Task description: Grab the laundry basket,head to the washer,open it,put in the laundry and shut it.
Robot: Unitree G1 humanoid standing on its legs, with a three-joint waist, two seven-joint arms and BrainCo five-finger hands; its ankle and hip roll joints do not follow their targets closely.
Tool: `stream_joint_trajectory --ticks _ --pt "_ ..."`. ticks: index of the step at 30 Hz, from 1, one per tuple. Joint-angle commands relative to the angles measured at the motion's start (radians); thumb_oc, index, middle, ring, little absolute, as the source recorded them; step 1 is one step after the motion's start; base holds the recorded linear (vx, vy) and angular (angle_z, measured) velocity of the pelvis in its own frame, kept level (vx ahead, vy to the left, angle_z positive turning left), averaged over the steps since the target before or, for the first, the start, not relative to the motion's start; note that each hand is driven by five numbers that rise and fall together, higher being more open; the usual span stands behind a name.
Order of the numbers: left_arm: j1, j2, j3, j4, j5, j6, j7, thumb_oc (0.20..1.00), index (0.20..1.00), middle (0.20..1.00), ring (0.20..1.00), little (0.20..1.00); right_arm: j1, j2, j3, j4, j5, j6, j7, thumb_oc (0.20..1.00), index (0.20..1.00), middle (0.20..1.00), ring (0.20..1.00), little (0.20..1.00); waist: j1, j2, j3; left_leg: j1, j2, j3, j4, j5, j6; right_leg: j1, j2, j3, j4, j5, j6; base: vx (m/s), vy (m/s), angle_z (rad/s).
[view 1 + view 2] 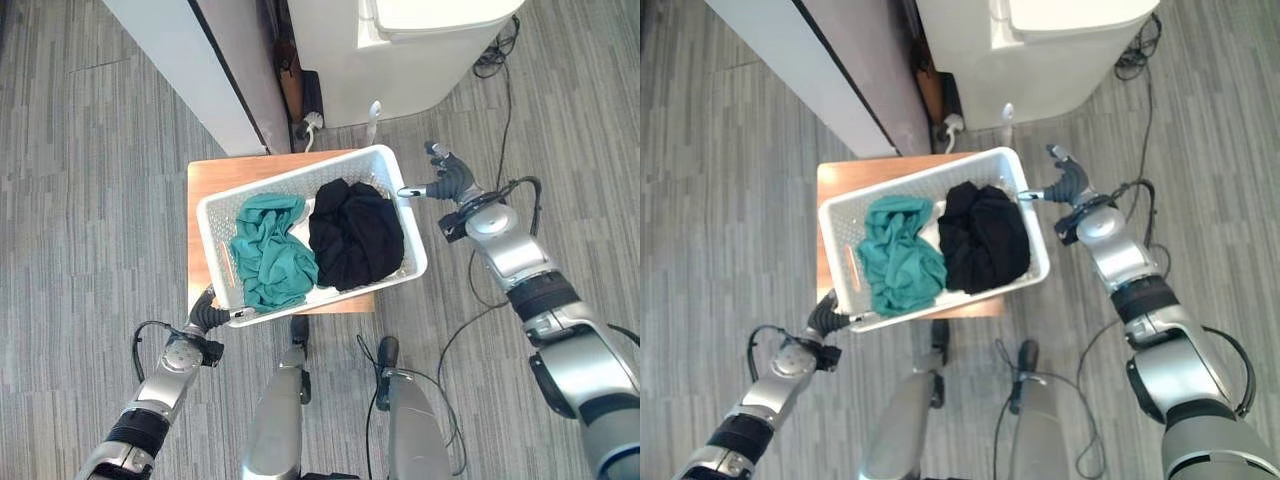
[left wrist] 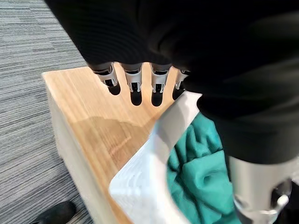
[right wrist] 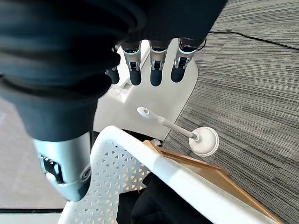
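We have the white basket (image 1: 310,235) sitting skewed on the small wooden table (image 1: 215,175), with a teal garment (image 1: 270,250) and a black garment (image 1: 355,235) inside it. A toilet (image 1: 400,50) stands just beyond the table, lid down.

Our left robot hand (image 1: 205,318) is at the basket's near corner. In its wrist view the rim (image 2: 180,116) runs between the thumb and the fingers (image 2: 135,81), but the fingers stand straight and released over the table, so we judge nothing is clamped yet. Our right robot hand (image 1: 445,180) is at the far corner, fingers (image 3: 156,70) straight and relaxed beyond the rim (image 3: 187,179), thumb to the other side of the rim, holding nothing.

Risks as we see them:
- Both hands sit at diagonal corners, not at the handle slots. If we lift on a loose corner hold, the basket may twist and slip out.
- A tilt toward either end could spill the clothes onto the floor.
- The basket overhangs the table's right and near edges; a push while closing could slide it off.
- A white brush-like item (image 3: 187,133) stands on the floor near the right hand; a sweep of that arm could knock it over.
- Cables (image 1: 495,55) lie by the toilet, a snag hazard when walking.
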Motion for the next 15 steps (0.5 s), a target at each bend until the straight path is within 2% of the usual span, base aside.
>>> stream_joint_trajectory --ticks 1,6,15 --pt "-0.031 0.054 0.011 0.001 -0.011 -0.024 0.044 1.0 1.0 1.0 1.0 1.0 -0.037 0.042 0.045 0.021 -0.021 -0.023 0.0 1.0 1.0 1.0 1.0 1.0 0.002 -0.068 -0.053 -0.03 0.026 -0.064 0.11 -0.15 -0.007 0.014 -0.054 -0.017 -0.179 0.146 0.019 0.0 0.0 0.0" --pt "-0.096 0.009 -0.04 0.109 -0.044 -0.017 0.061 1.0 1.0 1.0 1.0 1.0 -0.021 0.092 0.064 0.012 0.044 -0.032 -0.002 1.0 1.0 1.0 1.0 1.0 -0.009 -0.072 -0.053 -0.031 0.026 -0.061 0.115 -0.15 -0.008 0.002 -0.053 -0.01 -0.17 0.147 0.017 0.0 0.0 0.0" --pt "-0.213 -0.044 -0.111 0.26 -0.067 -0.006 0.083 1.0 1.0 1.0 1.0 1.0 -0.024 0.105 0.116 -0.004 0.096 -0.024 0.009 1.0 1.0 1.0 1.0 1.0 -0.032 -0.08 -0.044 -0.045 0.032 -0.058 0.124 -0.142 -0.013 -0.016 -0.049 -0.009 -0.163 0.151 0.015 0.0 0.0 0.0"
